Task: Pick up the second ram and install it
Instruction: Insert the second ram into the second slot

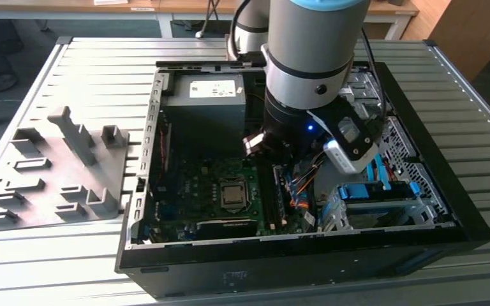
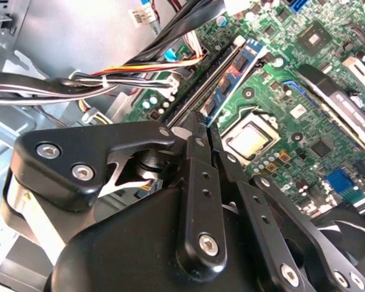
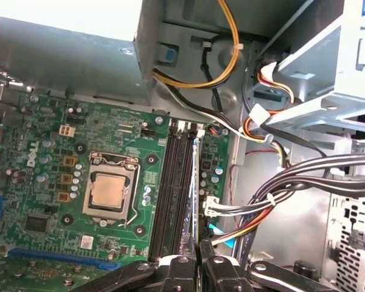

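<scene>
I see my gripper (image 3: 199,263) pinching one memory stick (image 2: 238,72), two empty slots (image 3: 170,194) alongside it, cable bundles (image 3: 292,188) crowding the opposite side

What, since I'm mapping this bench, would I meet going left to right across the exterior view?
Grey tray → computer case's side wall → processor → blue drive bay.

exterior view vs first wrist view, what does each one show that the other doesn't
Exterior view: the grey tray beside the computer case, and the arm reaching into it. First wrist view: the gripper shut on the second ram, seen edge-on along the memory slots, plus yellow cables. Both: the motherboard and its processor.
</scene>
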Robot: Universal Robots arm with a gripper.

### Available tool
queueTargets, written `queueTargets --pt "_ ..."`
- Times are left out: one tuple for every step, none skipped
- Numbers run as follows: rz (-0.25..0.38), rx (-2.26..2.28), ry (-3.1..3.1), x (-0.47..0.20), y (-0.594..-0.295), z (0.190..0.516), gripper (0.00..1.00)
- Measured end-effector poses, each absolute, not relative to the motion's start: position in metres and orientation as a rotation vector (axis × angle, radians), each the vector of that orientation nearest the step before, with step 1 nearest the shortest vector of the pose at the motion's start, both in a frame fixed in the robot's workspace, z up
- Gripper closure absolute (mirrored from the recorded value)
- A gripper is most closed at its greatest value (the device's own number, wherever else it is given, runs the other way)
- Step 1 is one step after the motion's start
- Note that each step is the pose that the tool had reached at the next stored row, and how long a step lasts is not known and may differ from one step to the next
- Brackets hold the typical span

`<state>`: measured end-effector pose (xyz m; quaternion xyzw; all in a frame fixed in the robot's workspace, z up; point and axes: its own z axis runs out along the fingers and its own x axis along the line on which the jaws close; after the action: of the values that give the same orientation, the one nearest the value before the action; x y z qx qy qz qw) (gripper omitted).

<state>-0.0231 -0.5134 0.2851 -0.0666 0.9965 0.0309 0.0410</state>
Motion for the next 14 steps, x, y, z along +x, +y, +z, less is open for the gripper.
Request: queueTargets --pt "0.094 -0.194 3.052 -0.0231 -0.5134 0.2851 0.86" --pt "0.093 -0.183 3.052 -0.0231 -0.5134 0.2851 0.86" --pt "0.093 -0.173 3.053 -0.0231 -0.5134 0.285 0.86" --pt "0.092 -0.163 3.053 -0.0231 -0.5134 0.285 0.86" --pt "0.091 -0.154 3.053 -0.0231 -0.5134 0.285 0.86" --pt "0.091 -0.144 3.054 -0.0231 -0.5134 0.285 0.86" --pt "0.09 -0.134 3.054 -0.0231 -0.5134 0.2849 0.86" --pt "0.089 -0.124 3.054 -0.0231 -0.5134 0.2849 0.86" --pt "0.088 -0.115 3.054 -0.0231 -0.5134 0.2849 0.86" --pt "0.088 -0.106 3.055 -0.0231 -0.5134 0.2848 0.86" --pt "0.087 -0.096 3.055 -0.0231 -0.5134 0.2848 0.86" --pt "0.086 -0.087 3.055 -0.0231 -0.5134 0.2847 0.86" --pt "0.086 -0.078 3.055 -0.0231 -0.5134 0.2847 0.86" --pt "0.085 -0.069 3.055 -0.0231 -0.5134 0.2847 0.86"
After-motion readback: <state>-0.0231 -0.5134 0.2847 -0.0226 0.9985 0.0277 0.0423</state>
